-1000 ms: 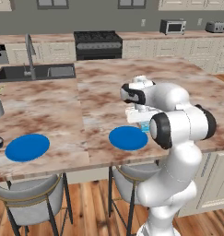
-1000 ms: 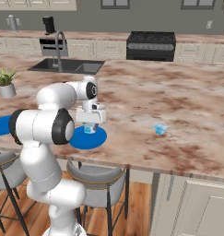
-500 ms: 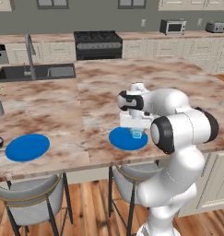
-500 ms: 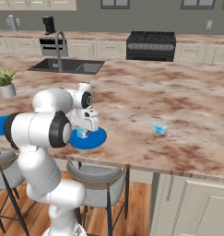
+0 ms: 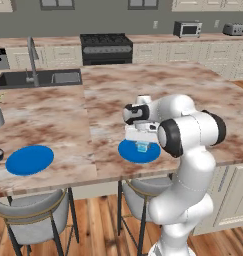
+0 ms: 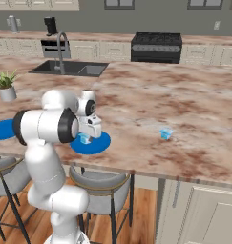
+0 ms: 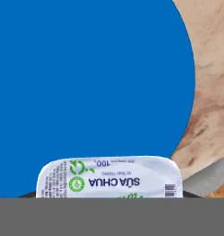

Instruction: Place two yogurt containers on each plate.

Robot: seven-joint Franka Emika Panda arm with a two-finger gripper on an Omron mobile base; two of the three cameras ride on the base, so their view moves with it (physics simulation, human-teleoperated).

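One yogurt cup (image 5: 142, 146) upright over near-edge blue plate (image 5: 128, 151). Second cup (image 6: 166, 134) on bare surface, well apart. Other plate (image 5: 29, 159) near the left end.

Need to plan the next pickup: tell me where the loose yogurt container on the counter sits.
In the right base view the yogurt container stands alone on the marble counter, well to the right of the blue plate under the gripper.
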